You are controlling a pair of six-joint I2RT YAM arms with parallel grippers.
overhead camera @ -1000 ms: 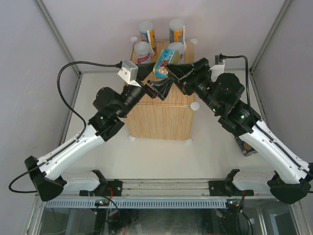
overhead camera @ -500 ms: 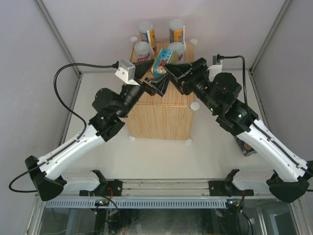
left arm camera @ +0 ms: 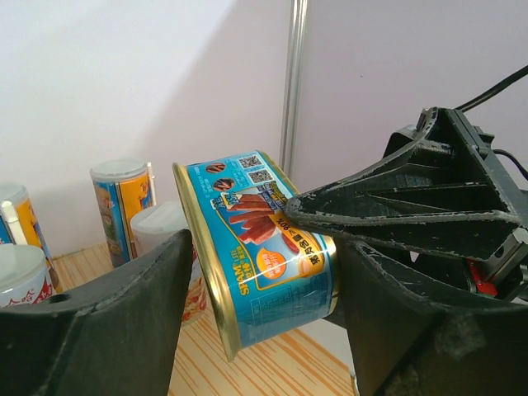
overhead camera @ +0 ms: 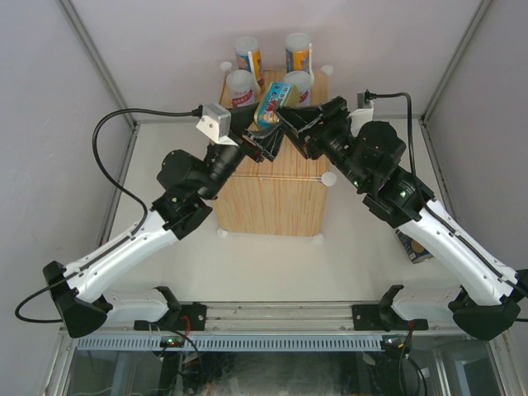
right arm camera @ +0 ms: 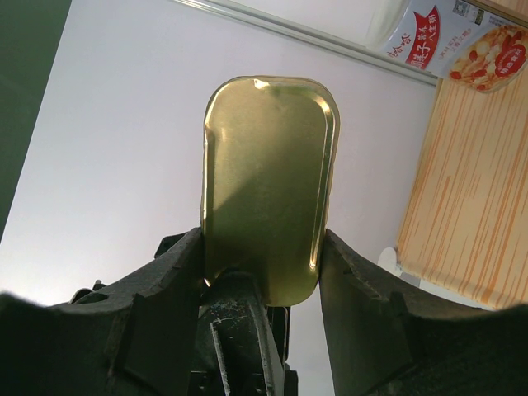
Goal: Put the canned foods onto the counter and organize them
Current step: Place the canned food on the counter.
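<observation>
Top view: gold-blue tin (overhead camera: 270,107) over the counter (overhead camera: 272,202), at its far end, pinched by the right gripper (overhead camera: 286,120).
Left wrist: left gripper (left arm camera: 264,256) fingers bracket the tin's ends; cannot tell if they press.
Right wrist: the tin's gold face sits between both fingers.

A blue-and-gold tin (overhead camera: 268,105) tilts above the wood-grain counter (overhead camera: 272,202), four cans (overhead camera: 241,87) standing at its far end

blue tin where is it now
Top view, centre-far: the blue tin is over the far end of the counter, held by the right gripper, in front of the white-red cans.
</observation>
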